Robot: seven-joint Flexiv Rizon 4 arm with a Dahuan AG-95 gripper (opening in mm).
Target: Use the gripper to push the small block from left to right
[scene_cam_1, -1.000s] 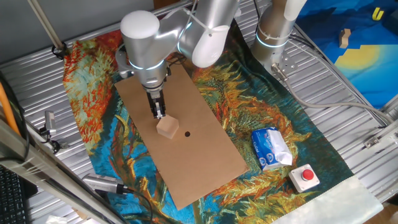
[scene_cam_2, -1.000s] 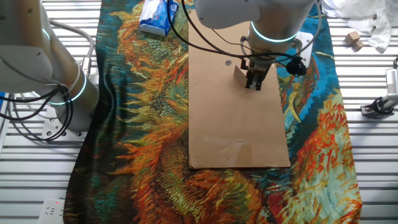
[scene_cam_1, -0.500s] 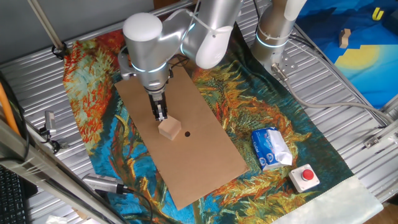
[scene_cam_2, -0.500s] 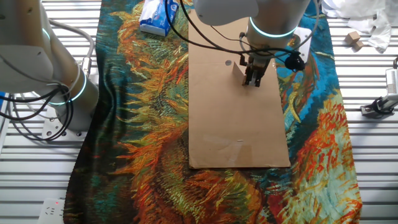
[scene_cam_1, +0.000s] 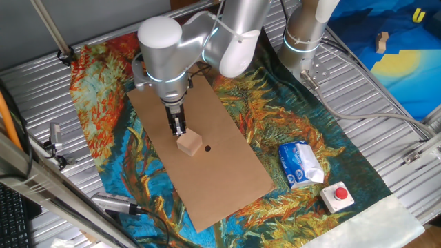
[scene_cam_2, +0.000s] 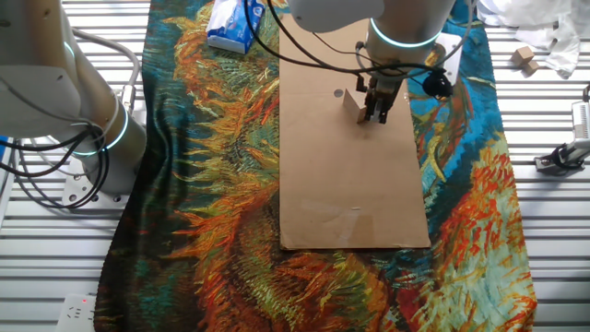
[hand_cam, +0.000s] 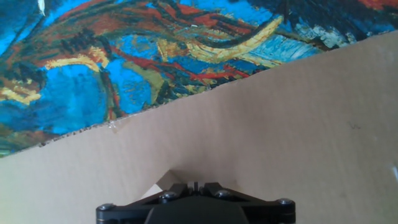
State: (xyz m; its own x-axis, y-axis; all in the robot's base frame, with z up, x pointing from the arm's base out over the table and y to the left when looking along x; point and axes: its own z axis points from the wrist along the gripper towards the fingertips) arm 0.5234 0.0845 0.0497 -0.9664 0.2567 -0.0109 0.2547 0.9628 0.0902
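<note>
Bright painted cloth (scene_cam_1: 331,148) covers the counter (scene_cam_1: 41,89), and a brown board (scene_cam_1: 227,172) lies on top. Since a moment ago the gripper (scene_cam_1: 178,129) has slid a little along the board, and the small block (scene_cam_1: 188,144) has moved with it. The block is a plain tan wooden cube near the middle of the board, touching the gripper. Its fingers look closed together and hold nothing.

You get one fixed view high and oblique across the cardboard sheet (scene_cam_1: 200,158), the other nearly overhead from the opposite side, hand view close along the sheet (hand_cam: 249,124), all sharing it.
</note>
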